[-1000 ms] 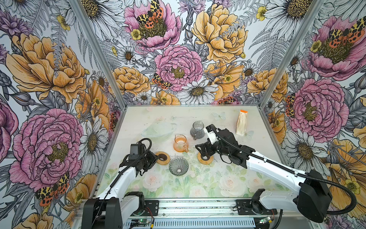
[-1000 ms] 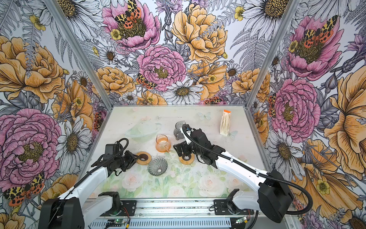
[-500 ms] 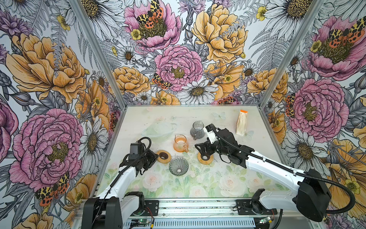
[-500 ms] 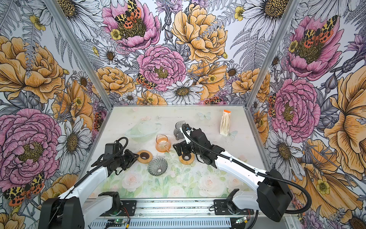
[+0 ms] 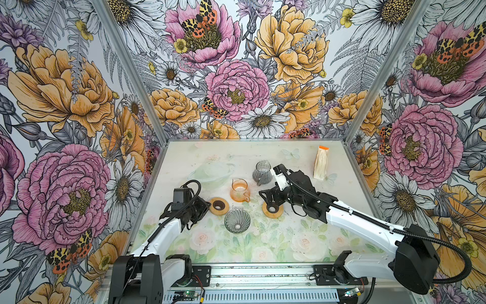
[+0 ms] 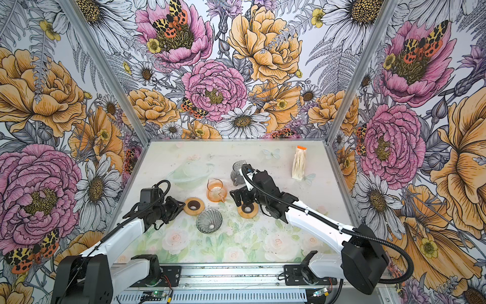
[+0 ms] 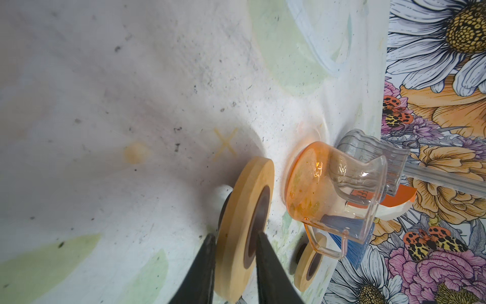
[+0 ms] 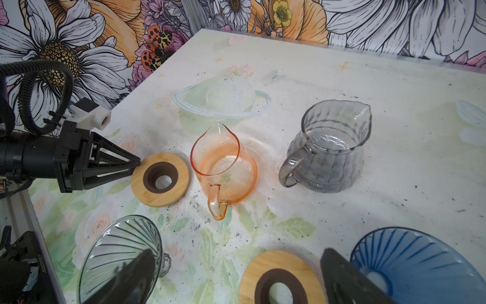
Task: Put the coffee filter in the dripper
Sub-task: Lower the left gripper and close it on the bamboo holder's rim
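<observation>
Left jaws grip wooden ring [image 7: 242, 205]; right jaws wide.

left arm [image 5: 168, 231]: extended forward, low, wrist level | left tool [image 7: 235, 234]: fingers close together, pinching wooden ring [image 7: 247, 189] rim | right arm [image 5: 363, 218]: reaching inward toward centre, wrist dipped | right tool [image 8: 238, 251]: jaws spread wide

Both arms wear white shells on their long links and black joints: the left arm [image 5: 168, 234] at lower left in a top view, the right arm [image 5: 363, 221] at lower right. A ribbed black cable [image 5: 470, 265] loops off the right arm's base. The left gripper [image 8: 138, 163] has black triangular fingers [image 8: 128, 161] with open struts.
</observation>
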`<state>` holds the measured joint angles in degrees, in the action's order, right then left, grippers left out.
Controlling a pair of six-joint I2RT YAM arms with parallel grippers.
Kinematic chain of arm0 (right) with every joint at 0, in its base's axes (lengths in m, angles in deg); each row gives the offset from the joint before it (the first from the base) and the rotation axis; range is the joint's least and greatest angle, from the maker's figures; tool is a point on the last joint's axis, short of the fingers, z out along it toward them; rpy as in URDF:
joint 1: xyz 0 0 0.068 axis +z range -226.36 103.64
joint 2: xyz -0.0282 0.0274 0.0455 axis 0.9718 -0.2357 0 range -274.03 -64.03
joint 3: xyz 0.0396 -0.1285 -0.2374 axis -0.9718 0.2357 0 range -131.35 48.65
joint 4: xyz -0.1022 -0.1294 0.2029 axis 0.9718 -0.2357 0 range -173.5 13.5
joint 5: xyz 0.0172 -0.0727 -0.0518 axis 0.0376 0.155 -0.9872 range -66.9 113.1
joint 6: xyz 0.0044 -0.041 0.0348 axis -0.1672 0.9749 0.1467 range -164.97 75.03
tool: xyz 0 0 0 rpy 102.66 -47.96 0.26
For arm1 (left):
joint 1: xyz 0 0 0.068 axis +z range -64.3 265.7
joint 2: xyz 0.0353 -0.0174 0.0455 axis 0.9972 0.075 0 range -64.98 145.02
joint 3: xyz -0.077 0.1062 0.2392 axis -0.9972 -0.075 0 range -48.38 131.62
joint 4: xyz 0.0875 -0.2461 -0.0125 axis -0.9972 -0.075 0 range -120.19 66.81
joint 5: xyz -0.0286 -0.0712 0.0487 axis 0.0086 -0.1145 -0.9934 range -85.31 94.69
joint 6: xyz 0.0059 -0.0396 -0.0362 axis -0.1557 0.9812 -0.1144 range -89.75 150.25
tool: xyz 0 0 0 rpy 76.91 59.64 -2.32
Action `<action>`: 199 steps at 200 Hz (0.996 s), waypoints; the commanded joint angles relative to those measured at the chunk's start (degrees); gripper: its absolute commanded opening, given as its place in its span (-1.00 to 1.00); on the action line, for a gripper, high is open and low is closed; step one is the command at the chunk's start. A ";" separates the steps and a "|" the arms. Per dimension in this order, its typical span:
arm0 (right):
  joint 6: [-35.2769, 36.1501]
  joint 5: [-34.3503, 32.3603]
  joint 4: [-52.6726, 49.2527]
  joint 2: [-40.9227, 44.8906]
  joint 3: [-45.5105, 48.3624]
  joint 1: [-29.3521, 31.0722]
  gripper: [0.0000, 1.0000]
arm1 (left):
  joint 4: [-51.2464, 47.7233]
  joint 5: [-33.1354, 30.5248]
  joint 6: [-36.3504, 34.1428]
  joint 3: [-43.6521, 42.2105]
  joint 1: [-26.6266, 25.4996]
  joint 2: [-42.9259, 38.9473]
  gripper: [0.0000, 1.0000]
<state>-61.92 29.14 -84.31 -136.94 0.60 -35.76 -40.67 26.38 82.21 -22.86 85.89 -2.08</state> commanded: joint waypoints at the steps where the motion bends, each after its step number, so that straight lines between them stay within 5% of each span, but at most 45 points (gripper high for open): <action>1: -0.20 -0.01 1.57 -0.84 0.16 0.45 0.99 | 1.65 0.19 -0.04 0.12 0.08 -0.15 -0.34; 122: -0.63 0.33 2.01 -0.94 0.46 0.45 0.99 | 8.30 3.15 -0.72 -4.96 0.78 4.97 -0.05; 199: -0.83 -0.17 2.82 -1.06 0.93 0.45 0.99 | 12.17 5.76 -1.64 -5.68 0.64 9.32 -0.18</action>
<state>-62.09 29.19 -83.39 -137.73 0.62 -35.76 -30.31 30.34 82.12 -27.45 86.28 5.68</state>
